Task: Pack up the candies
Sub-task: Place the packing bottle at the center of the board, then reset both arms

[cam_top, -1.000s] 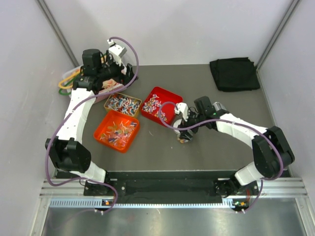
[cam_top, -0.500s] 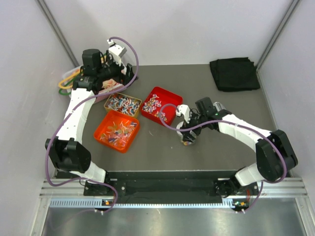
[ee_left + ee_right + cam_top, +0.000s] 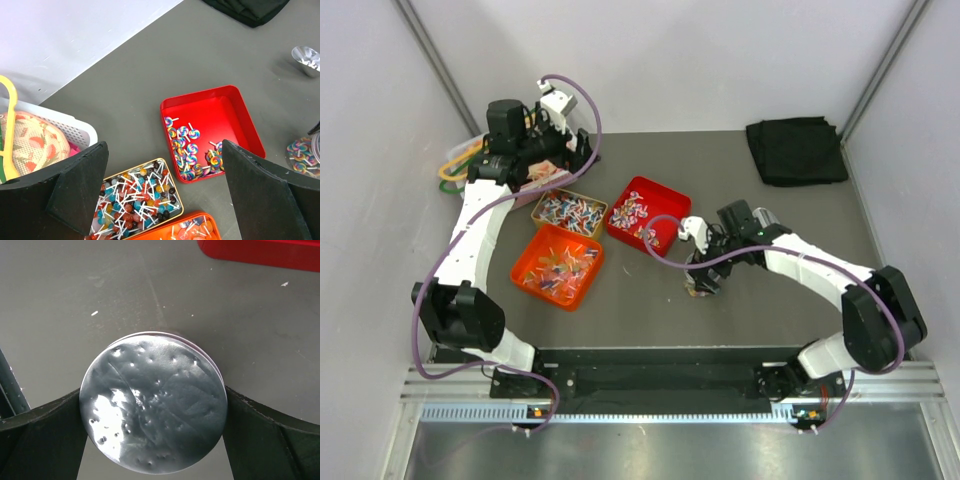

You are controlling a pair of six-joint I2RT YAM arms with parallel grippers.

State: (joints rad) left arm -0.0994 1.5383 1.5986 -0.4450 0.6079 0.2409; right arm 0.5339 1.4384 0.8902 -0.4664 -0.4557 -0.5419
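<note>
Capping the jar [image 3: 301,161] of candies [image 3: 299,148] seems the job now — right gripper [image 3: 152,412] around the shiny lid [image 3: 150,390], tight or loose I cannot tell, left gripper [image 3: 165,192] open — next it must lift off without tipping it.

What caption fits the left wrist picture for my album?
Open left pincer frames a red tray of swirly lollipops and a gold tin of round lollipops.
</note>
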